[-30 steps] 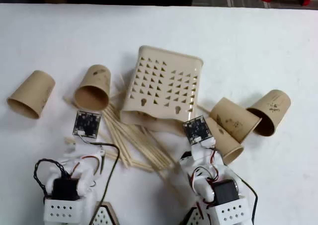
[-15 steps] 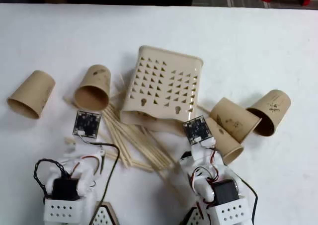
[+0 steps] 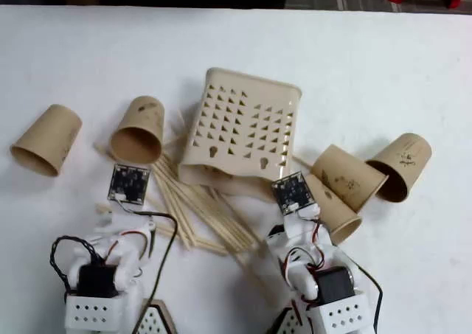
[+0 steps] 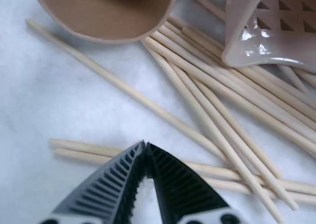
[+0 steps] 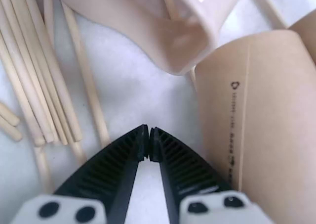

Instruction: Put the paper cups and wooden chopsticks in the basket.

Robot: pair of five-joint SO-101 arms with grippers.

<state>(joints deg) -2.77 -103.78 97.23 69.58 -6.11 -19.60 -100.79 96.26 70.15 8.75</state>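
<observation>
A cream perforated basket (image 3: 243,131) lies tipped over mid-table, resting on a spread of wooden chopsticks (image 3: 199,209). Several paper cups lie on their sides: one at far left (image 3: 46,138), one beside the basket (image 3: 139,130), three at the right (image 3: 348,176) (image 3: 402,165) (image 3: 335,210). My left gripper (image 4: 146,146) is shut and empty, tips over a pair of chopsticks (image 4: 212,172), with a cup mouth (image 4: 106,9) ahead. My right gripper (image 5: 148,133) is shut and empty just short of the basket rim (image 5: 180,46), a cup (image 5: 256,110) alongside it.
Both arm bases (image 3: 99,290) (image 3: 328,293) sit at the near table edge, with a black cable (image 3: 158,264) trailing from the left one. The white table (image 3: 354,61) has open room behind and to the right of the basket.
</observation>
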